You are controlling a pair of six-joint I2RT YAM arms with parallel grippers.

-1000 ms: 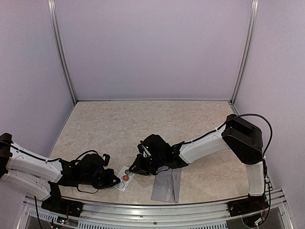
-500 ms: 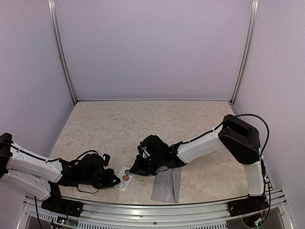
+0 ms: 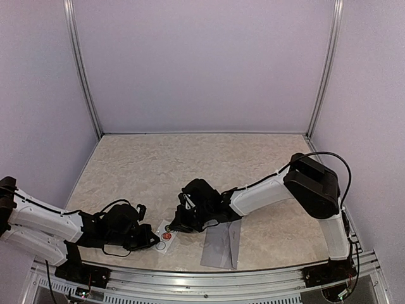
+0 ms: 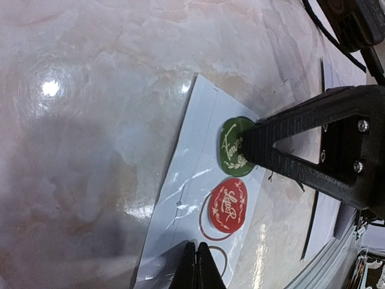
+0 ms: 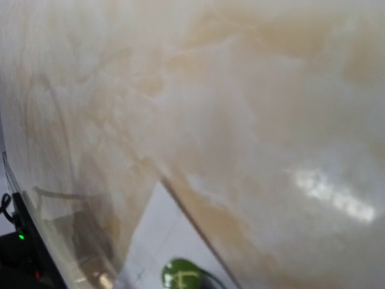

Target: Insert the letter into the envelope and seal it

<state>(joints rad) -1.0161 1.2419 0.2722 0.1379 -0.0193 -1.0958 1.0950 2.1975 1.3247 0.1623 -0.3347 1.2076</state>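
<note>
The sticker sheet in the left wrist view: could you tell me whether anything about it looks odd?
Yes: the sticker sheet looks creased near the red sticker, by the left claw, and an outlined circle there is empty.

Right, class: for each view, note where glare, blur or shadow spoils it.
Top external view: evenly lit, sharp, only soft shadows on the beige marbled table. Left wrist view: glare spot on the table, sheen on the glossy white sticker card; round green sticker and round red sticker legible. Right wrist view: blurred throughout, glare patch at right.

Grn sticker [image 4: 231, 147], red sticker [image 4: 227, 205], wht card [image 4: 192, 150], grey envelope [image 3: 221, 247], beige-marbled table [image 3: 190, 164].
</note>
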